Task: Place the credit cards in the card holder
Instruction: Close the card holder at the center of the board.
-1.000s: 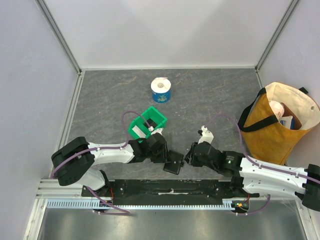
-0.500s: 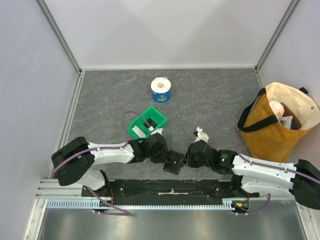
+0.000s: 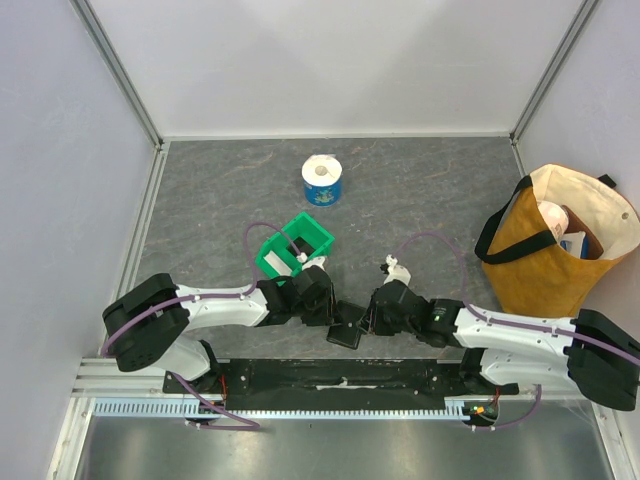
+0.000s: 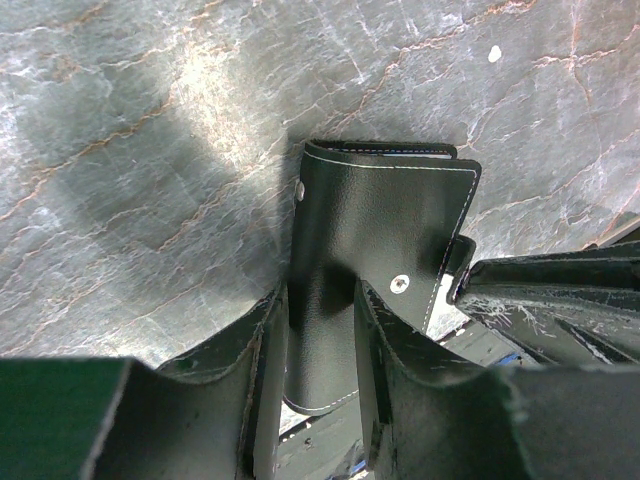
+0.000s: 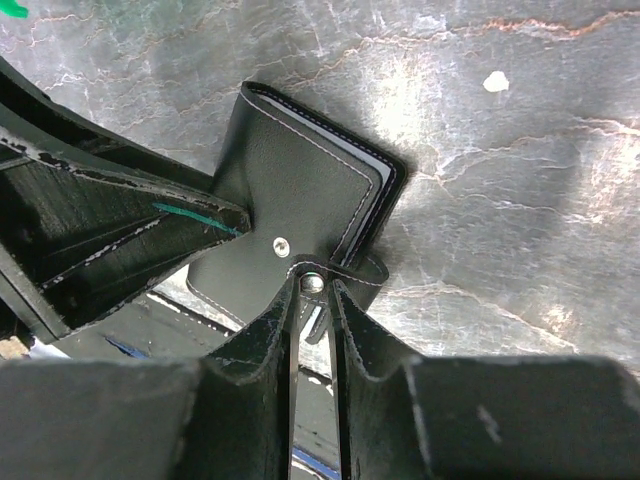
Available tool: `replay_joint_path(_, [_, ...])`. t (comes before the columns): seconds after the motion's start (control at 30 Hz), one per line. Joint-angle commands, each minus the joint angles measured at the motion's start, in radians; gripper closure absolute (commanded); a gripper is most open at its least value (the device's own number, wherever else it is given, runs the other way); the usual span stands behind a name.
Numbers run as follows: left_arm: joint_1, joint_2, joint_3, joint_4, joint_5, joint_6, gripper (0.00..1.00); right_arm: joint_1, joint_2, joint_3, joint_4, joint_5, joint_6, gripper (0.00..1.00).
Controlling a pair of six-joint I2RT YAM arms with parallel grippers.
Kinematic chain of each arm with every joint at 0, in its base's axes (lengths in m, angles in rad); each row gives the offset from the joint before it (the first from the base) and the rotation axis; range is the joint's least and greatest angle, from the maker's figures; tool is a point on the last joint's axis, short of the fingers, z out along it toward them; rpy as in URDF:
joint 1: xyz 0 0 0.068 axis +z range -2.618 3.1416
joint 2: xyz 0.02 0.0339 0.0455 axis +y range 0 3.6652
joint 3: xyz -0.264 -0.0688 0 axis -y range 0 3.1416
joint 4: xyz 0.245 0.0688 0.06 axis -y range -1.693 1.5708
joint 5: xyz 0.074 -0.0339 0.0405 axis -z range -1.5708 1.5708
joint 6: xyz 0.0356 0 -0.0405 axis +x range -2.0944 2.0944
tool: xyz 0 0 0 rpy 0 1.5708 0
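Left end effector (image 4: 318, 300) has its two fingers set narrow on either side of the card holder (image 4: 385, 220), clamping the lower flap of the black wallet between them. The right end effector (image 5: 313, 290) is pinched almost shut on the snap tab (image 5: 350, 268), with the metal stud sitting right at its fingertips. In the top view the wallet lies on the grey surface (image 3: 420, 200) at lower centre of the frame, between the two arms and just below the green bin (image 3: 320, 228). No credit cards can be made out in any view.

The wallet looks light and soft. It is stitched leather or leatherette that will bend and hinge rather than resist, and its grained skin should give the pads a fair bite. The tab is a thin, floppy strap, and a pull on it will probably drag the whole wallet unless the other side is held down. The body is best held by one flap near the fold, as the left fingers hold it now. The tab is best taken close to the stud so the snap pops instead of the strap twisting.

A second ago the right end effector stood just right of the wallet, clear of it, with its fingers wider apart. It has since slid left onto the tab and narrowed. The left arm and the wallet have not shifted.
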Motion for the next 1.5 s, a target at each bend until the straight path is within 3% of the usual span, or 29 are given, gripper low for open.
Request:
replay_joint_path(0.0, [-0.007,-0.007,0.003,-0.015,-0.024,0.019,0.62,-0.016,0.016,0.014,0.045,0.014,-0.028,0.76])
replay_joint_path(0.7, [-0.007,0.012,0.009,0.001,-0.014,0.02,0.63,-0.026,0.11,0.012,0.158,-0.073,-0.062,0.77])
replay_joint_path(1.47, [-0.007,0.019,0.009,0.017,-0.001,0.022,0.65,0.03,0.171,0.072,0.109,0.003,-0.11,0.82])
